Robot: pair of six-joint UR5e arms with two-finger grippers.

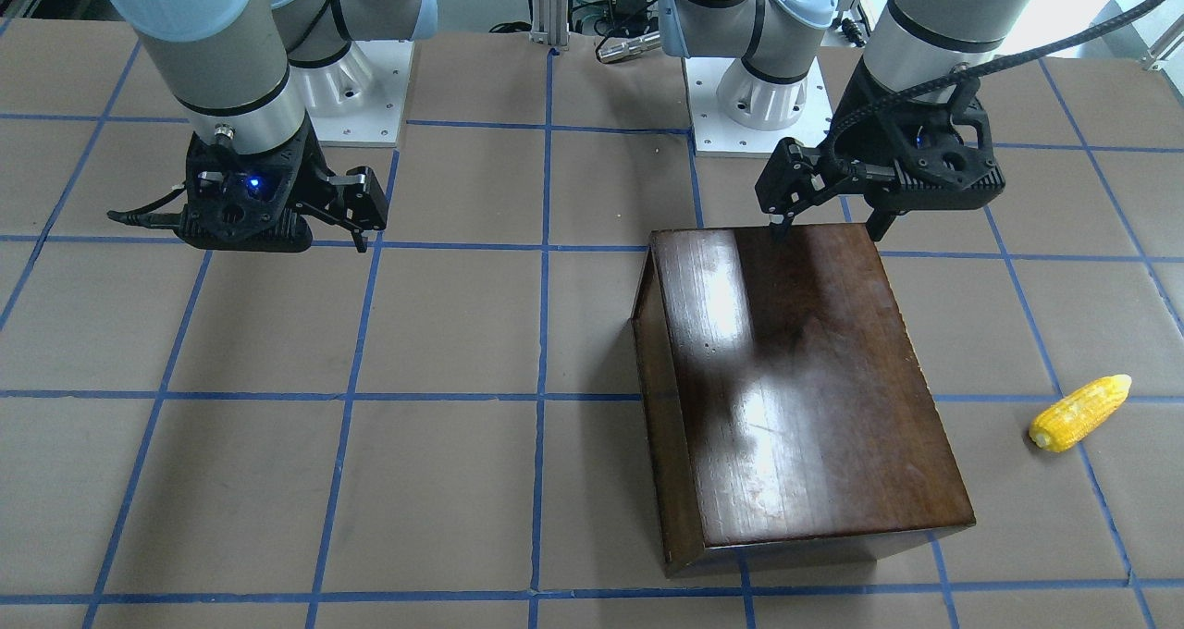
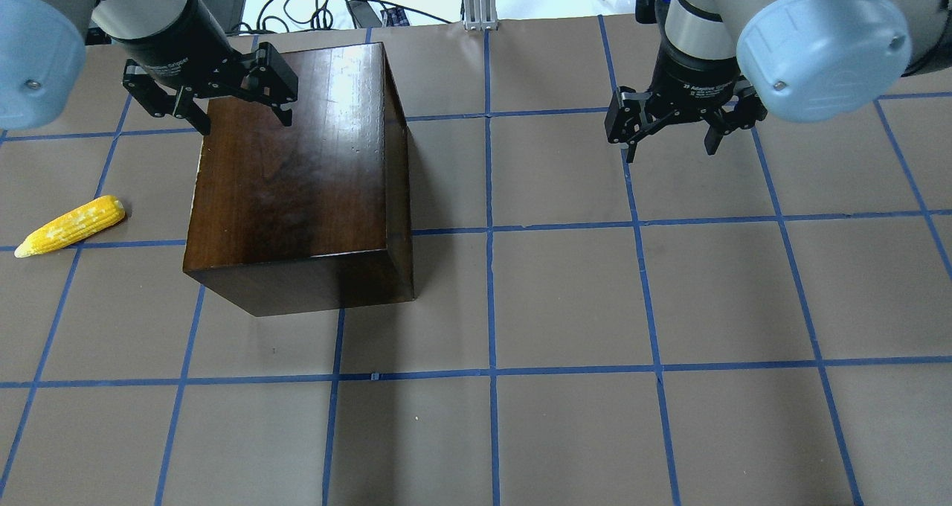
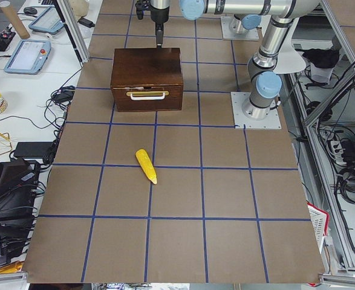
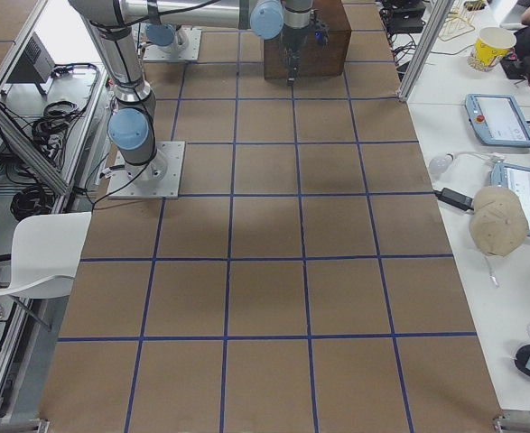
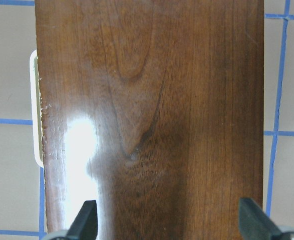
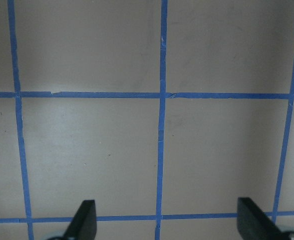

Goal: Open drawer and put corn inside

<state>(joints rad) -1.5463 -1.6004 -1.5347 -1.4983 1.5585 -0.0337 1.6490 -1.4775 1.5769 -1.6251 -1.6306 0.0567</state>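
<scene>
Box [image 1: 805, 379] sits nearest in the front-facing view: glossy dark-brown wood on the taped table [image 1: 370, 425]. The corn [image 1: 1080, 413] lies on the table on the robot's left of it, apart from it. Left gripper [image 1: 828, 231] hangs over the box's end toward the robot bases, jaws spread, nothing between them. The right gripper [image 1: 363, 231] hangs over the table well apart from the box, holding nothing. Overhead: both pincers are wide open, and the corn's tapered tip points away from the box. Exterior left: the drawer [image 3: 147, 104] front faces this camera with a pale handle [image 3: 147, 97] across it, closed flush with the box face — the corn lies on the table in front of that face, not touching. Exterior right: the box is at the far end, too small for detail. Left wrist: box top under spread fingertips [image 5: 84, 220], handle peeking past one long edge. Right wrist: fingertips spread over blue tape lines [image 6: 162, 150] — jaws wide apart.
</scene>
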